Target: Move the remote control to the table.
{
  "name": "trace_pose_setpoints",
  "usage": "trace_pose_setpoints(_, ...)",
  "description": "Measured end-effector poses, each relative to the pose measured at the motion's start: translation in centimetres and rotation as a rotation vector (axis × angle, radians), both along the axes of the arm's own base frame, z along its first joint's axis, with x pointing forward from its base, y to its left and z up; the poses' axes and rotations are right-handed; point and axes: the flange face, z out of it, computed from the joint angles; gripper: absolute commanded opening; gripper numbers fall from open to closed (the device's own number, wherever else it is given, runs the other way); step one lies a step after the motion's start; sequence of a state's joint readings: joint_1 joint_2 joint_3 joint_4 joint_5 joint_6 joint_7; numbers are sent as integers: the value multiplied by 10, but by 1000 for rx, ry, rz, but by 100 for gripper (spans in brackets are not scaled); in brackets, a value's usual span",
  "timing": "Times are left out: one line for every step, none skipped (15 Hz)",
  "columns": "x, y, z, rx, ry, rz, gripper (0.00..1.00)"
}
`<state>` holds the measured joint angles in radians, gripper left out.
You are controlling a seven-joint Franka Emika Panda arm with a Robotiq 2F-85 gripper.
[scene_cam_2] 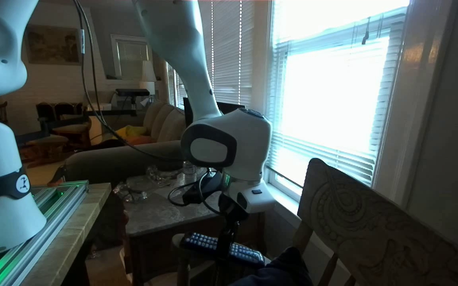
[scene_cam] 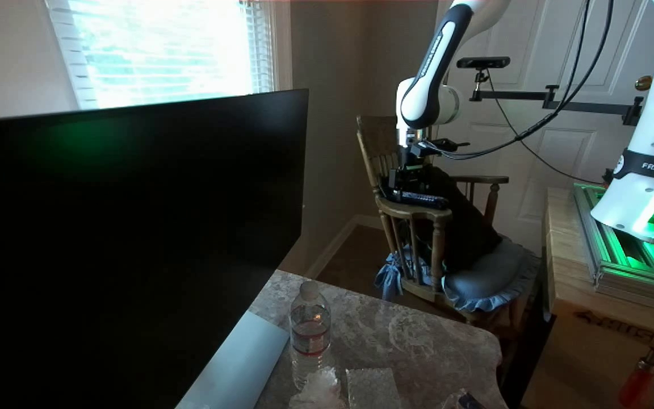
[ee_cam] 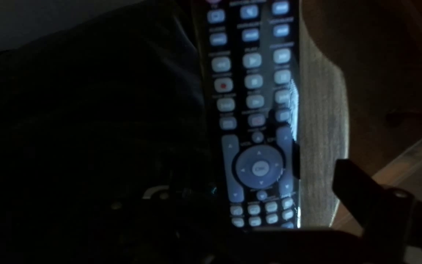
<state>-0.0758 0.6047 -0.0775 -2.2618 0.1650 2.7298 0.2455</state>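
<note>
1 multi-button remote control point(ee_cam: 256, 110) is lying along the wooden armrest point(ee_cam: 322, 128); your Robotiq gripper point(scene_cam_2: 223, 249) is gaping (probably to straddle it).

I hold my Franka Emika Panda arm point(scene_cam_2: 183, 47) extended and bent, the end effector point(scene_cam: 409, 184) pointing down, its fingers point(ee_cam: 361, 192) spread apart.

wrist view: down onto remote control point(ee_cam: 254, 101), close; both exterior views, opposed, share table point(scene_cam: 418, 335), chair point(scene_cam_2: 360, 222).
</note>
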Motion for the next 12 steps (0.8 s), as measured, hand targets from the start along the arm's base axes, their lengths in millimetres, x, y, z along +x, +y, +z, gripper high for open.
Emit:
trace_pose_setpoints(0, 0, 0, 0, 0, 1, 100)
trace_pose_setpoints(0, 0, 0, 0, -1, 1, 100)
trace_pose_setpoints(0, 0, 0, 1, 0, 3, 93)
trace_pose_setpoints(0, 0, -1, 1, 0, 4, 74)
trace_pose_setpoints(0, 1, -1, 1, 1, 6, 66)
trace_pose_setpoints(0, 1, -2, 1, 2, 7, 59)
trace_pose_setpoints(1, 1, -3, 2, 2, 9, 50)
trace_pose_setpoints(1, 1, -3, 2, 3, 10, 44)
trace_pose_setpoints(1, 1, -4, 2, 3, 11, 38)
trace_pose_setpoints(1, 1, -4, 2, 3, 13, 30)
trace_pose_setpoints(2, 1, -4, 2, 2, 15, 28)
trace_pose_setpoints(3, 1, -4, 3, 1, 19, 28)
